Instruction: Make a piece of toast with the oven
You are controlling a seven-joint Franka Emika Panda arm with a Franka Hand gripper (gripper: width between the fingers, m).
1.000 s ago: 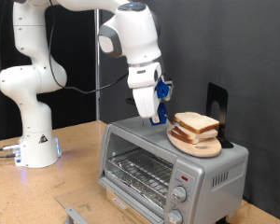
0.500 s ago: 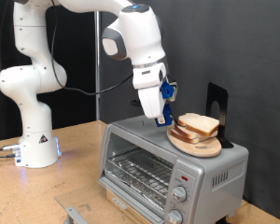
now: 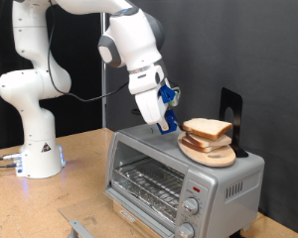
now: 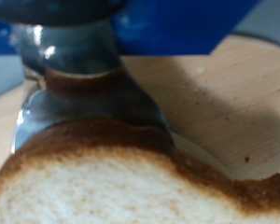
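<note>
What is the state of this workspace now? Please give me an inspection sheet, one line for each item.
Surface: light wooden table; a small grey metal piece lies near the exterior view's bottom.
Job's things: silver countertop toaster oven, glass door open, wire rack inside bare; stack of pale bread slices with brown crust on a round wooden plate on the oven's top.
Clutter: black upright object behind the plate.
Gripper: blue-fingered gripper at the stack's edge, tilted; in the wrist view a crust lies right against the metal blade held in the gripper.
Cables: black cable hanging behind the arm.
Surroundings: black backdrop.
</note>
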